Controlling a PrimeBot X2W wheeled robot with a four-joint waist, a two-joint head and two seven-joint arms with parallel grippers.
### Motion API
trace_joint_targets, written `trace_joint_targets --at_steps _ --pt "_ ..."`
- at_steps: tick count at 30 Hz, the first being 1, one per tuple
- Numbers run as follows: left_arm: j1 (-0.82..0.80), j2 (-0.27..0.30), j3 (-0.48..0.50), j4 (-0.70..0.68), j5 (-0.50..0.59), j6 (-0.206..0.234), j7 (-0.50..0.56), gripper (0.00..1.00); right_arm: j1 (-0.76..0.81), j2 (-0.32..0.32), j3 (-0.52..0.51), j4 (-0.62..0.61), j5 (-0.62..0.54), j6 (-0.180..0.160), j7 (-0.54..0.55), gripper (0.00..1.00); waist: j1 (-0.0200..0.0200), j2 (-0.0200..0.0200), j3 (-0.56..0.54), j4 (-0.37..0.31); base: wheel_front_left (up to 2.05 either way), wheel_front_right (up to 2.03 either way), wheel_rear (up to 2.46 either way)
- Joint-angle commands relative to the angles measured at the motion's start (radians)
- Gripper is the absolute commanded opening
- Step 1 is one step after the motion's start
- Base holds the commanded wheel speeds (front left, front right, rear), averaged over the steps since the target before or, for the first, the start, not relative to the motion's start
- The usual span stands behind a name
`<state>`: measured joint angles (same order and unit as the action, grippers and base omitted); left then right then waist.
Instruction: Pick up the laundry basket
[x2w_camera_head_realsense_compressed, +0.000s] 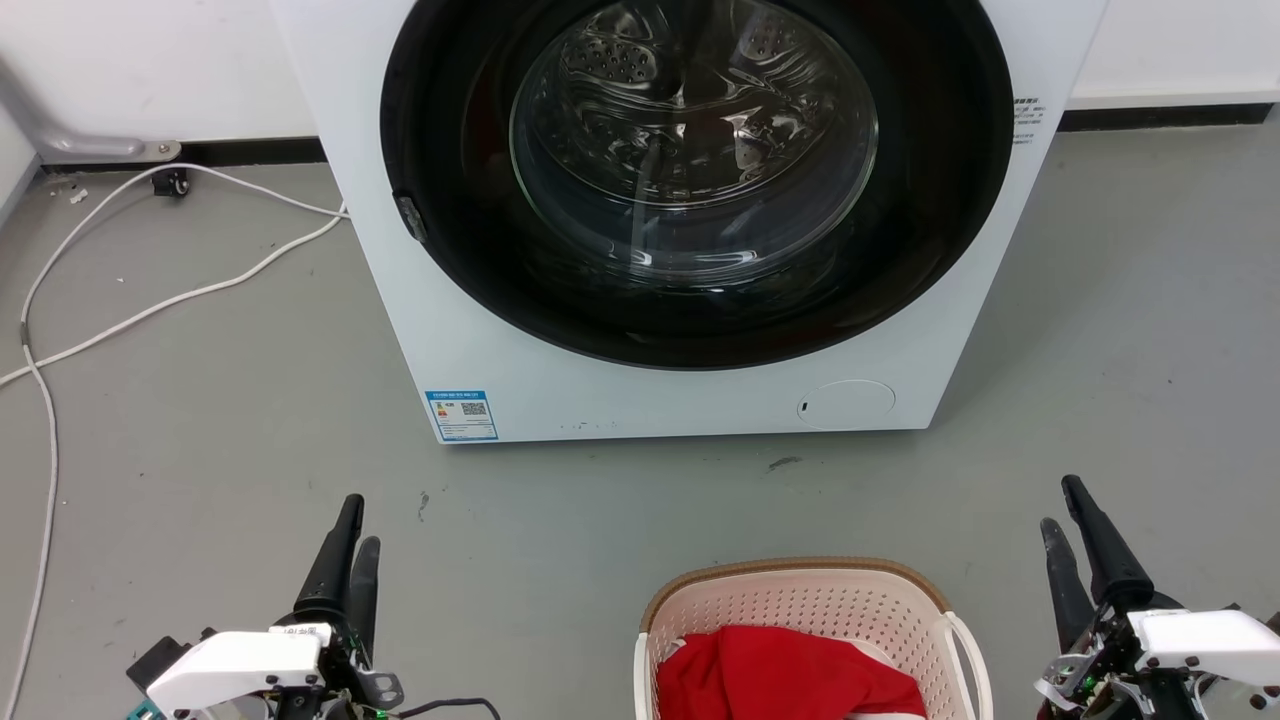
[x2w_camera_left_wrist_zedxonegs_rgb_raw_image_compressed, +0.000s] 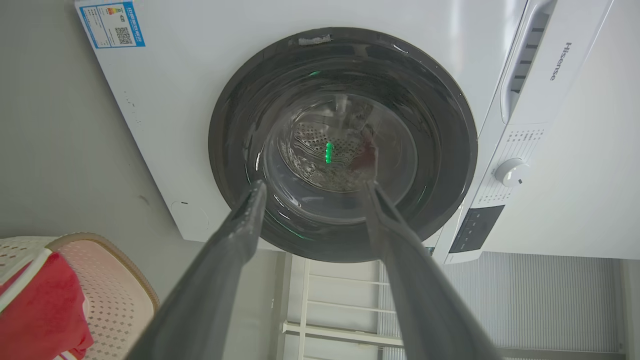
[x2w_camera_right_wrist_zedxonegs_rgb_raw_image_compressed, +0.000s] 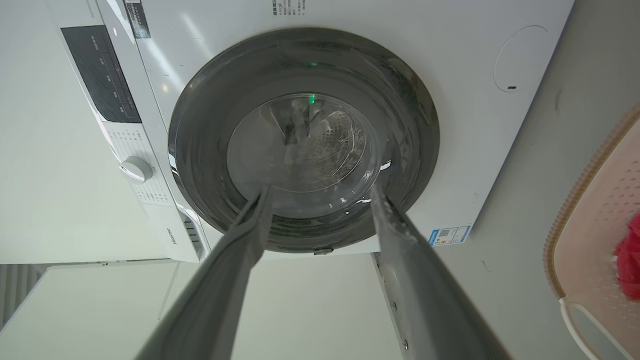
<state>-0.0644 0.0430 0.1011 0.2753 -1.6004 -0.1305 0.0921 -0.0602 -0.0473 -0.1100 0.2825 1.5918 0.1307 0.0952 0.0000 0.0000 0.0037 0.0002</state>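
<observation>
laundry basket | cream plastic, perforated walls, brown woven-look rim, white side handle | upright on the grey floor, open-topped, red cloth bundled inside | between the two pairs of fingers, nearer right gripper than left gripper, touching neither

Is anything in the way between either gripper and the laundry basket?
Nothing visible is. The laundry basket sits on the floor between the open left gripper and the open right gripper, with just floor in the gaps. The washer stands beyond the basket, not between. A red cloth lies inside the basket.
</observation>
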Motion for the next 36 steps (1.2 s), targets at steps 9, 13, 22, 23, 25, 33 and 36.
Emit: trace_joint_targets --at_steps 9,13,22,23,25,33,36 --pt "-0.022 0.004 0.001 -0.056 0.162 0.010 -0.047 1.00 -0.015 -0.002 -0.002 -0.073 -0.194 0.000 -0.049 1.00 0.0000 0.0000 0.002 0.000 0.00 0.00 0.00" --pt "-0.019 0.004 -0.010 -0.082 0.247 0.027 -0.065 1.00 -0.008 -0.002 0.009 -0.102 -0.297 0.000 -0.067 1.00 0.0000 0.0000 0.002 0.001 0.00 0.00 0.00" --pt "-0.011 0.005 -0.053 -0.131 0.444 0.070 -0.103 1.00 0.007 -0.002 0.038 -0.166 -0.535 0.000 -0.105 1.00 0.0000 0.0000 0.002 0.001 0.00 0.00 0.00" --pt "-0.010 0.005 -0.058 -0.135 0.463 0.074 -0.107 1.00 0.009 -0.002 0.041 -0.172 -0.558 0.000 -0.109 1.00 0.0000 0.0000 0.002 0.001 0.00 0.00 0.00" --pt "-0.008 0.005 -0.066 -0.142 0.503 0.083 -0.115 1.00 0.013 -0.002 0.046 -0.183 -0.602 0.000 -0.117 1.00 0.0000 0.0000 0.002 0.001 0.00 0.00 0.00" --pt "0.000 0.005 -0.094 -0.163 0.651 0.110 -0.145 1.00 0.029 -0.003 0.062 -0.219 -0.764 0.000 -0.147 1.00 0.0000 0.0000 0.001 0.001 0.00 0.00 0.00" --pt "0.002 0.006 -0.102 -0.170 0.699 0.117 -0.155 1.00 0.032 -0.003 0.066 -0.230 -0.815 0.000 -0.158 1.00 0.0000 0.0000 0.001 0.002 0.00 0.00 0.00"
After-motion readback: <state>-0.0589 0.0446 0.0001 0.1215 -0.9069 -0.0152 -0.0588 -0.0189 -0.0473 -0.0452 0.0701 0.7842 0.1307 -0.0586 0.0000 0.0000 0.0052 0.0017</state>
